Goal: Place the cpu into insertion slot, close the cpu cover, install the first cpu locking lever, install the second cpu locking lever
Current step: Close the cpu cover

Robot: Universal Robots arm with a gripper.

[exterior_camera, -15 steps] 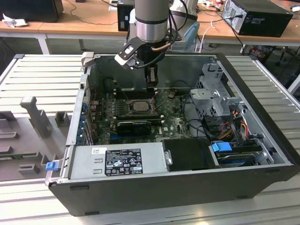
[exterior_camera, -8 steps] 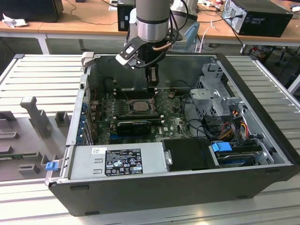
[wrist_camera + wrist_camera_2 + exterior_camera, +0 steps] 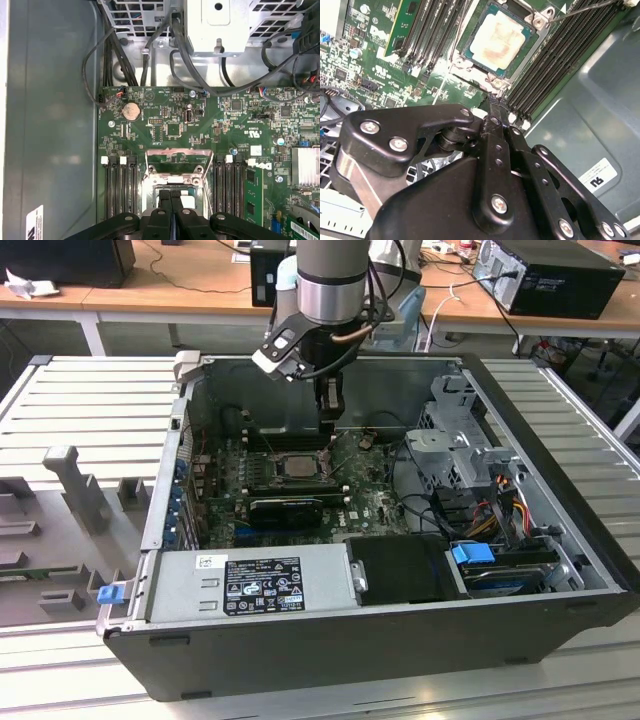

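Note:
The cpu [image 3: 497, 42], a pale silvery-beige square, lies flat in the insertion slot [image 3: 530, 42] on the green board. In the exterior view it shows as a small chip [image 3: 298, 465] in the middle of the case. The cpu cover [image 3: 175, 156], a silvery frame with a square window, stands tilted up at the right side of the slot in the exterior view. My gripper [image 3: 171, 194] is shut with nothing between its fingers. Its tips hang just above the slot's edge [image 3: 493, 97], below the arm's wrist [image 3: 330, 432]. A thin wire lever [image 3: 580, 9] sticks out from one corner of the slot.
Black memory slots [image 3: 119, 185] flank the slot on both sides, one holding a green module [image 3: 252, 195]. That module is the long dark piece in front. Cables [image 3: 175, 45] and a drive cage [image 3: 455, 445] stand on the exterior view's right. Case walls enclose everything.

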